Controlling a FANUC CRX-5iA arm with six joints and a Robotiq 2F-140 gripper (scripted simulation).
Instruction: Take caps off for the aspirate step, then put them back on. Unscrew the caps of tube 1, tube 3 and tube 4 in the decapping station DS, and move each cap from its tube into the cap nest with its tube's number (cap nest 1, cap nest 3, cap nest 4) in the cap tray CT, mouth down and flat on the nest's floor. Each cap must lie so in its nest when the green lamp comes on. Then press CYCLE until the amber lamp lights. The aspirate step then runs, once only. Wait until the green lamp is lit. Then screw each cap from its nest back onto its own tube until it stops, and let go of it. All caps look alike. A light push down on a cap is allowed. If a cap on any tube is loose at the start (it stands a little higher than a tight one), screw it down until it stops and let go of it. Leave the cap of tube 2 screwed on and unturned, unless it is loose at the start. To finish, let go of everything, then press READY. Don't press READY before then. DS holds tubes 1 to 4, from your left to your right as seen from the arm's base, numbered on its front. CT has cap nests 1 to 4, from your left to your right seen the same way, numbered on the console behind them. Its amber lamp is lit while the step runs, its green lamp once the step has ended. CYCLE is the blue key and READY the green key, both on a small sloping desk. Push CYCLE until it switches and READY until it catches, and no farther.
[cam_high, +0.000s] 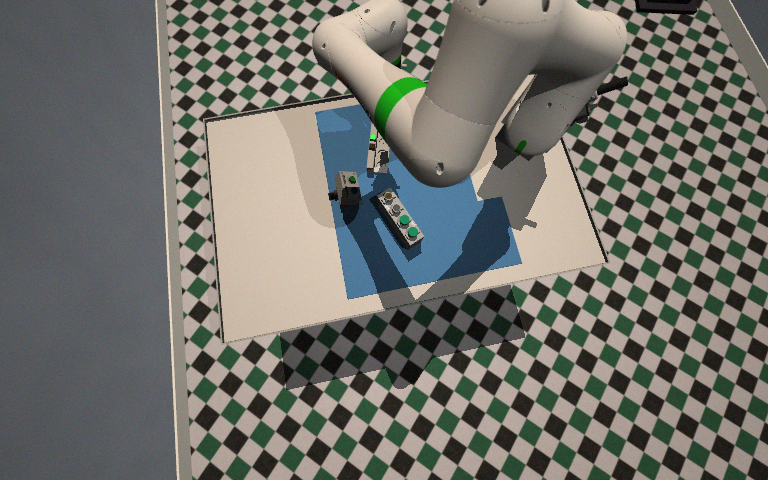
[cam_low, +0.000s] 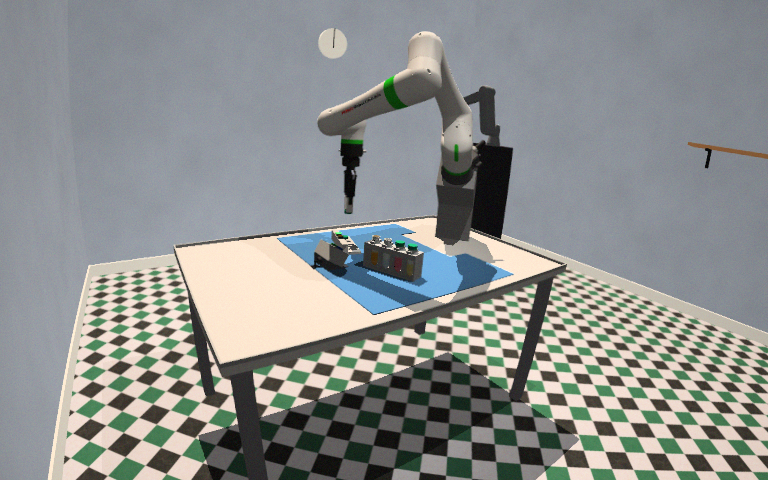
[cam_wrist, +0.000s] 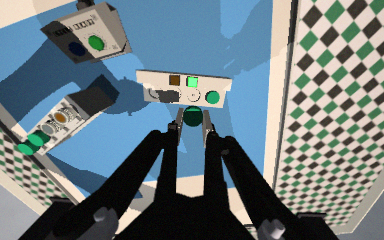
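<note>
In the wrist view my gripper (cam_wrist: 193, 116) is shut on a green cap (cam_wrist: 192, 115) and holds it well above the cap tray (cam_wrist: 184, 90). On the tray the green lamp (cam_wrist: 192, 81) is lit and the amber lamp (cam_wrist: 174, 80) is dark. One end nest holds a green cap (cam_wrist: 213, 97); the nest beside it (cam_wrist: 193, 96) is empty. The decapping station (cam_wrist: 50, 127) shows two open tubes and two tubes with green caps (cam_wrist: 31, 142). It also shows in the top view (cam_high: 398, 217). In the exterior view the gripper (cam_low: 348, 206) hangs high over the table.
The sloping key desk (cam_wrist: 85, 35) carries the blue key (cam_wrist: 76, 48) and the green key (cam_wrist: 95, 43); it stands beside the station (cam_high: 347, 187). The arm hides part of the tray in the top view. The table's edge lies to the right in the wrist view.
</note>
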